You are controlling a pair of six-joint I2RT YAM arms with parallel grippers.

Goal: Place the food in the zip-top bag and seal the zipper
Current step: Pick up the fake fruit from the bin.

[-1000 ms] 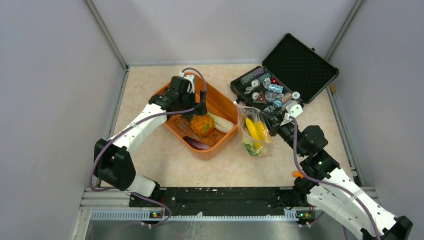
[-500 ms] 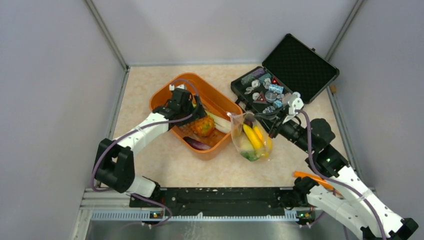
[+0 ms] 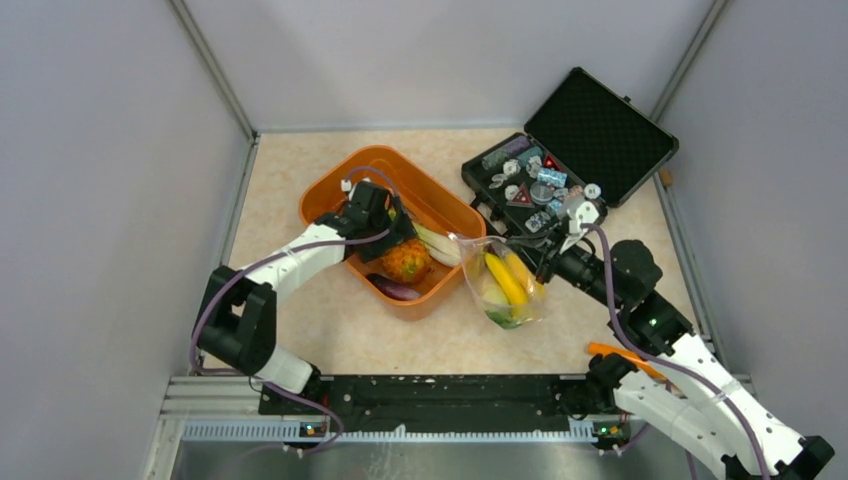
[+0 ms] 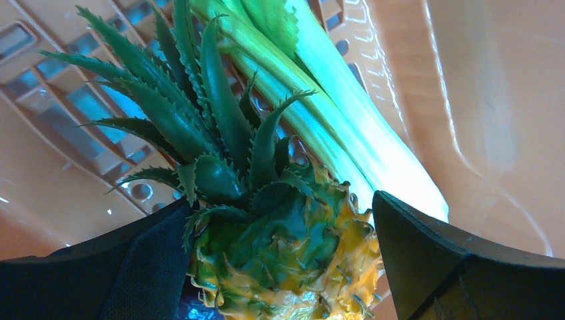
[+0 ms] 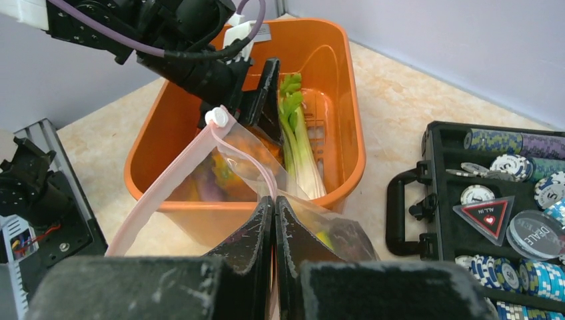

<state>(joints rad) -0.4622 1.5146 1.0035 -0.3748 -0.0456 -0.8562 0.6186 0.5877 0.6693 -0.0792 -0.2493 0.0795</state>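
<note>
In the top view my left gripper (image 3: 392, 232) is down inside the orange tub (image 3: 330, 180), open. In the left wrist view the left gripper (image 4: 281, 200) has a finger on either side of the orange pineapple (image 4: 293, 260) with its green crown. The leafy green-white stalk (image 4: 333, 127) lies just behind the pineapple, and the purple eggplant (image 3: 394, 288) lies at the tub's near end. My right gripper (image 5: 274, 200) is shut on the mouth edge of the zip-top bag (image 3: 505, 290), pinching the pinkish zipper (image 5: 173, 173). The bag's mouth gapes towards the tub. Two bananas (image 3: 503, 278) and something green are inside.
An open black case (image 3: 600, 130) of chips and trinkets stands at the back right, close behind the bag; it also shows as the case (image 5: 480, 200) in the right wrist view. Grey walls enclose the table on three sides.
My left gripper has moved down and nearer to straddle the pineapple. My right gripper has carried the bag slightly nearer.
</note>
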